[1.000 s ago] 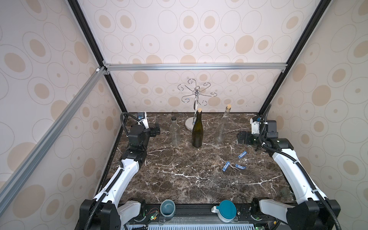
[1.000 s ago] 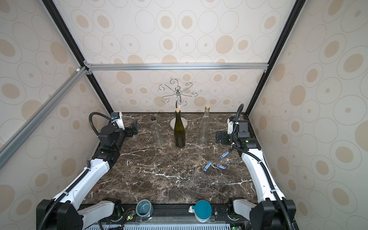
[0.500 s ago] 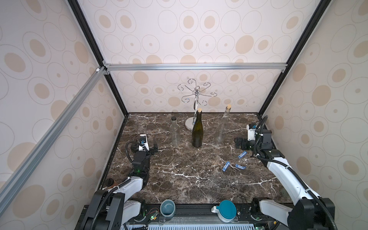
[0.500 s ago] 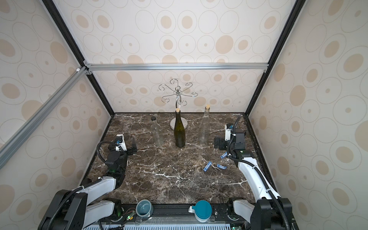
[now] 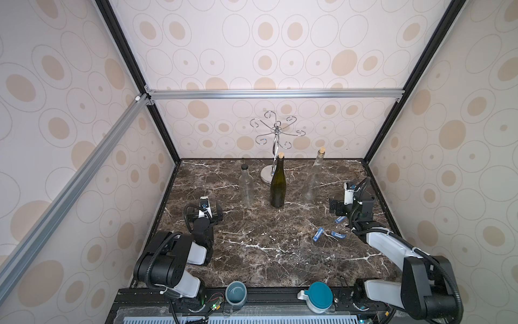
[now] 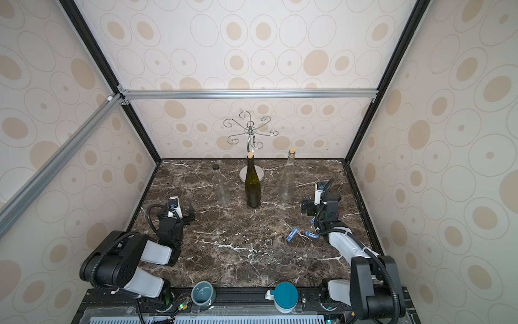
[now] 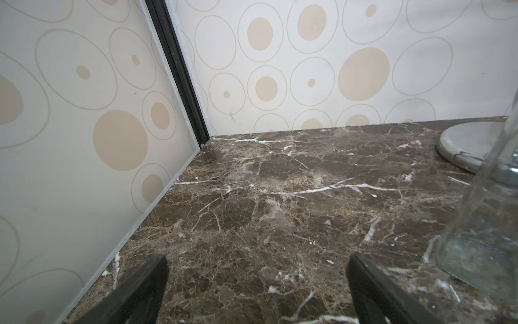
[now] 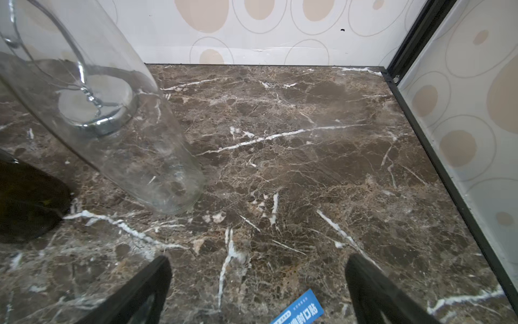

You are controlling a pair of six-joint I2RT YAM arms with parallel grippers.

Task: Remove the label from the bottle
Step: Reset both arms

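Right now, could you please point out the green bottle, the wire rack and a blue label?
Green bottle point(image 5: 277, 186): in a top view, middle of its body.
Wire rack point(image 5: 277, 129): in a top view, hub of its hooks.
Blue label point(image 8: 300, 308): right wrist view, its printed face.

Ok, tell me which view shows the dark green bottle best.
Either top view: the dark green bottle stands whole, cork to base. The right wrist view catches only its lower part; the left wrist view misses it.

Robot laboratory cell: aluminium-profile frame point(image 5: 274, 94), printed wall panels point(image 5: 280, 42) and marble-look tabletop point(image 5: 266, 246) enclosing two base-mounted arms point(image 5: 386, 244)
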